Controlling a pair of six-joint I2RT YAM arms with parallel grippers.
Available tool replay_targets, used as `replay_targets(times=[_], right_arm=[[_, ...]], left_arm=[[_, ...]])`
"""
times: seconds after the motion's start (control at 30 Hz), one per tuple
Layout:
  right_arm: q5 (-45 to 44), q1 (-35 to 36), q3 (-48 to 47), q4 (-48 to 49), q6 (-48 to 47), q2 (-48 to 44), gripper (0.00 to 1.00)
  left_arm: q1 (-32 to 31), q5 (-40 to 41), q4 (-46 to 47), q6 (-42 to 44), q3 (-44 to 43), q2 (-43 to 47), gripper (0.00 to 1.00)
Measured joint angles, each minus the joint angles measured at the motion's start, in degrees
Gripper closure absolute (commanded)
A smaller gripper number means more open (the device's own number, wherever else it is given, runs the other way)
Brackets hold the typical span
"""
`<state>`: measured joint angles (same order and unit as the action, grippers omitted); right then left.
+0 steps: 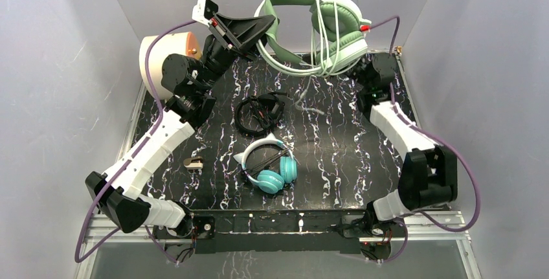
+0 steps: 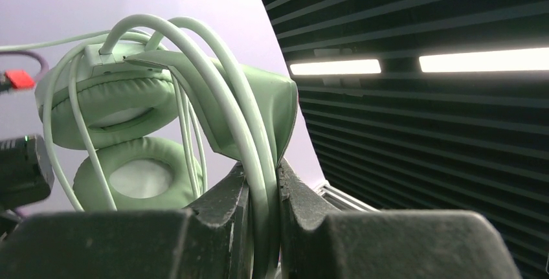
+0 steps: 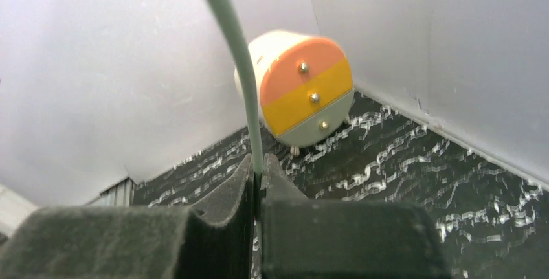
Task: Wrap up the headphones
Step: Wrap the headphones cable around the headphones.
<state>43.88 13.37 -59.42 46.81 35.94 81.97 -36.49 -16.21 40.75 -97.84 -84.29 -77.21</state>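
Observation:
The pale sage-green headphones (image 1: 336,23) hang in the air at the back, their light cable looped several times round the ear cups (image 2: 129,98). My left gripper (image 1: 265,26) (image 2: 263,182) is shut on their thin band tubes beside the padded headband. My right gripper (image 1: 362,70) (image 3: 257,172) sits below the ear cups and is shut on the light cable (image 3: 243,65), which runs up out of its jaws. The black headphones (image 1: 259,114) lie at the table's middle. The teal headphones with the white cat-ear band (image 1: 272,166) lie nearer the front.
A round cream drum with an orange, yellow and grey face (image 1: 162,55) (image 3: 304,91) stands at the back left corner. A small tan object (image 1: 193,161) lies on the black marbled table (image 1: 336,156) by my left arm. Grey walls enclose three sides.

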Motion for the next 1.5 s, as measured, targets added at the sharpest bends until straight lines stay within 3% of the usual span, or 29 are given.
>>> replay_targets(times=[0.23,0.47,0.73,0.8,0.93,1.13,1.3,1.5], right_arm=[[2.5,1.0,-19.2,-11.9,0.8,12.0,1.00],[4.3,2.9,-24.9,-29.5,-3.4,14.6,1.00],[5.6,2.8,-32.6,-34.7,-3.4,19.6,1.00],[5.9,2.8,-31.1,-34.2,-2.9,19.8,1.00],[7.0,3.0,-15.9,-28.8,0.9,15.3,1.00],[6.6,3.4,2.7,-22.9,8.1,2.6,1.00],[4.3,4.0,8.8,-18.8,12.7,-9.1,1.00],[2.4,5.1,9.7,-20.2,14.3,-19.2,1.00]], left_arm=[[0.0,-2.1,2.8,-2.0,-5.0,-4.0,1.00],[-3.3,-4.6,8.7,-4.4,-15.6,-16.0,1.00],[-10.7,-7.1,8.7,-3.6,-22.8,-28.5,1.00],[-11.2,-7.6,8.5,-2.4,-26.1,-30.6,1.00],[-10.7,-8.2,8.6,2.6,-29.5,-31.3,1.00],[-8.4,-7.9,1.4,20.6,-28.2,-25.1,1.00],[-8.5,-3.8,-8.3,37.4,-24.2,-15.0,1.00],[-9.4,1.6,-17.6,53.2,-22.9,-6.9,1.00]])
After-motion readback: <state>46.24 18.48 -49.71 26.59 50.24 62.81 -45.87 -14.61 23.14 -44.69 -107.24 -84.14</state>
